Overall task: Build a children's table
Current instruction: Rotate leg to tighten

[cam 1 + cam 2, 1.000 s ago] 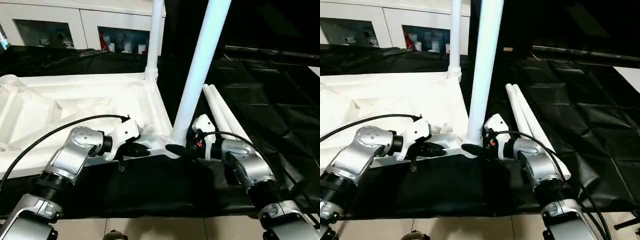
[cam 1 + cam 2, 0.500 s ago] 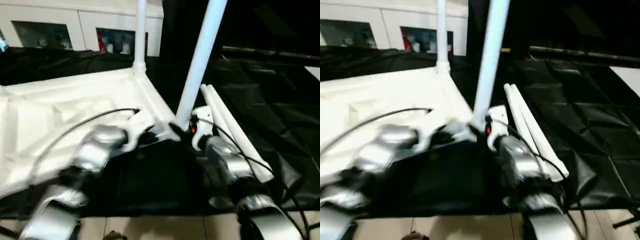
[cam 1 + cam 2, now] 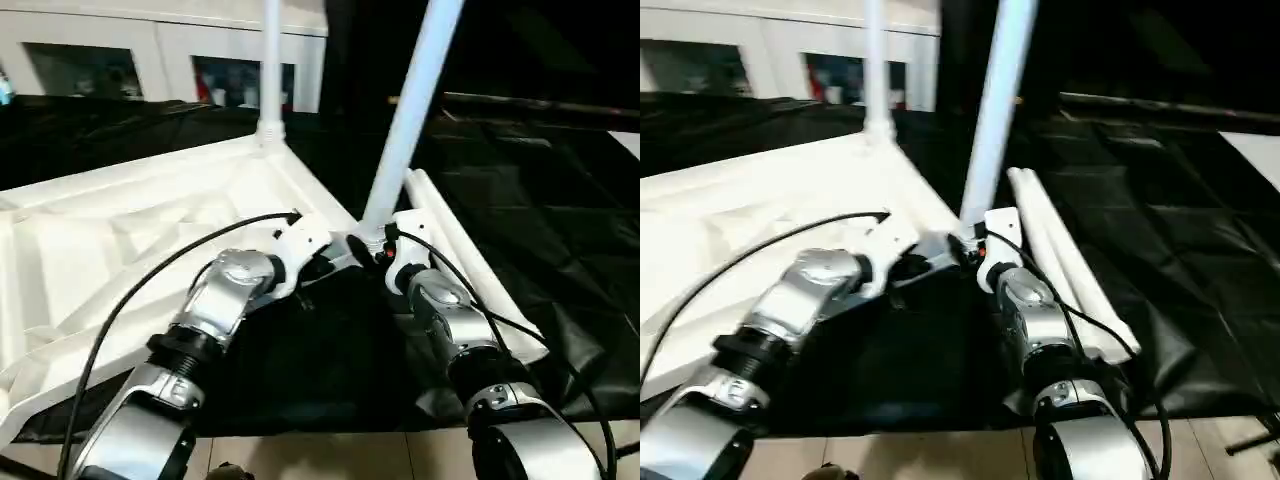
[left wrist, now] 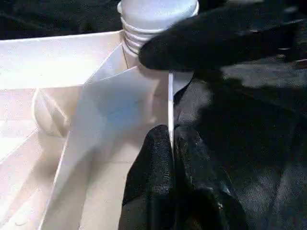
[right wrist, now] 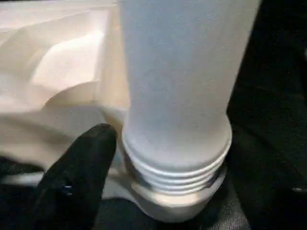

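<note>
Left wrist view: the left gripper (image 4: pixel 172 143) is pinched tight on the thin rim of the tabletop (image 4: pixel 72 62), just beside the corner socket where the near leg (image 3: pixel 410 110) stands (its ribbed collar not fully sunk, I judge). To seat it well, steady that rim and turn the leg to screw it in. The right gripper (image 5: pixel 158 158) stands spread around the collar; one finger (image 5: pixel 79 172) shows beside it, contact unclear, and beyond, a second leg (image 3: pixel 270 60) rises from the far corner.

White ribbed tabletop (image 3: pixel 120 230), 2 white upright legs (image 3: pixel 415 95), black table drape (image 3: pixel 540 200), silver forearms (image 3: pixel 215 300)
</note>
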